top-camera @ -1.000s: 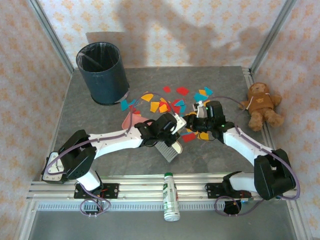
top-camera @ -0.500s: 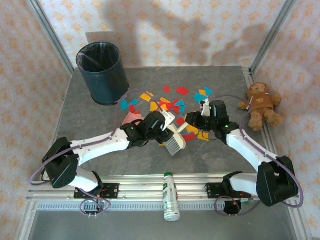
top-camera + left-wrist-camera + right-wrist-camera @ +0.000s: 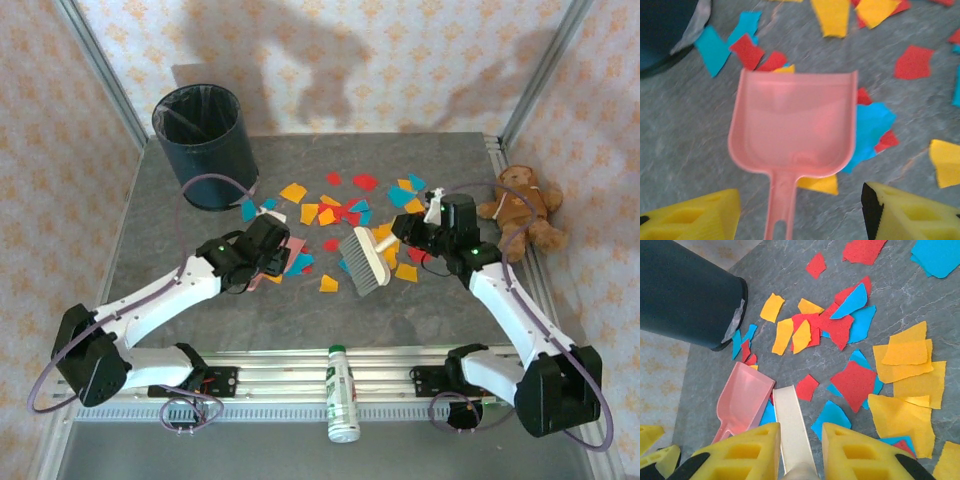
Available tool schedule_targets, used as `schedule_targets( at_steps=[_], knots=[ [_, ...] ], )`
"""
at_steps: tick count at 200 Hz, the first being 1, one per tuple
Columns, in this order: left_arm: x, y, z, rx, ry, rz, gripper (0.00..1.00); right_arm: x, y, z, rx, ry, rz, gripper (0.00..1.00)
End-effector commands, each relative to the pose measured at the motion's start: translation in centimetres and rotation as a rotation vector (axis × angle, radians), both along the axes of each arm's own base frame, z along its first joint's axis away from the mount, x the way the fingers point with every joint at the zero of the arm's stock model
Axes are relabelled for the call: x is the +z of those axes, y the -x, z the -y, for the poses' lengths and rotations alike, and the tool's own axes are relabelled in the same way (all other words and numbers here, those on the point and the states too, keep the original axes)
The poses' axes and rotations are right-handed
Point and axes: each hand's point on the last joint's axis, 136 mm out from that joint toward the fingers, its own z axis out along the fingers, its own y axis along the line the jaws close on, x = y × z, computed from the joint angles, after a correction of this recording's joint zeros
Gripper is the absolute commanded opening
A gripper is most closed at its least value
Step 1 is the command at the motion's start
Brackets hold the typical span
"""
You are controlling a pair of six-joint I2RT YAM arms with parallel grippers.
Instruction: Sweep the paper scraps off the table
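Paper scraps [image 3: 345, 205] in red, orange, yellow and teal lie scattered over the middle of the dark grey table [image 3: 420, 310]; they also show close up [image 3: 855, 382] [image 3: 912, 60]. A pink dustpan [image 3: 795, 130] lies flat among them, its handle between the wide-apart fingers of my left gripper [image 3: 800, 220], which touch nothing. From above, that left gripper [image 3: 280, 252] hovers over the dustpan [image 3: 296, 244]. My right gripper [image 3: 800, 450] is shut on a cream hand brush [image 3: 792, 425], whose bristle head [image 3: 362, 262] points toward the dustpan [image 3: 742, 400].
A dark blue round bin [image 3: 205, 145] stands at the back left, close to the dustpan's mouth [image 3: 685, 290]. A teddy bear [image 3: 522, 208] sits at the right edge. A white bottle [image 3: 342, 392] lies on the front rail.
My left gripper has drawn back to the left, away from the brush, and now sits open over the dustpan handle. The right gripper has carried the brush up and to the right.
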Motion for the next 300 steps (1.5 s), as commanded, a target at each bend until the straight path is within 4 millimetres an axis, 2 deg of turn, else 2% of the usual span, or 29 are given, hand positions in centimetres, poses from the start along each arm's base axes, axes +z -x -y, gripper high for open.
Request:
schedule_targets(
  at_steps=[1, 36, 98, 130, 142, 243, 300],
  knots=[
    [-2.6, 1.7, -3.1, 0.107, -0.016, -0.128, 0.65, 2.2, -0.3, 0.6, -0.017, 0.024, 0.060, 0.00],
    [-5.2, 1.8, -4.0, 0.142, -0.005, -0.229, 0.65, 2.2, -0.1, 0.7, -0.015, 0.025, 0.061, 0.00],
    [-8.3, 1.3, -3.6, 0.116, -0.023, -0.339, 0.64, 2.5, 0.2, 0.9, -0.021, 0.036, 0.064, 0.00],
    [-9.6, 1.0, -3.2, 0.102, -0.022, -0.384, 0.59, 2.4, 0.2, 0.9, -0.022, 0.034, 0.061, 0.00],
    [-10.1, 1.0, -3.0, 0.095, -0.027, -0.406, 0.53, 2.4, 0.2, 0.9, -0.021, 0.033, 0.062, 0.00],
    [-10.7, 0.9, -3.0, 0.083, -0.065, -0.457, 0.33, 2.3, 0.3, 0.9, -0.020, 0.033, 0.058, 0.00],
    [-10.7, 0.9, -3.4, 0.083, -0.096, -0.466, 0.27, 2.5, 0.4, 0.9, -0.021, 0.031, 0.060, 0.00]
  ],
)
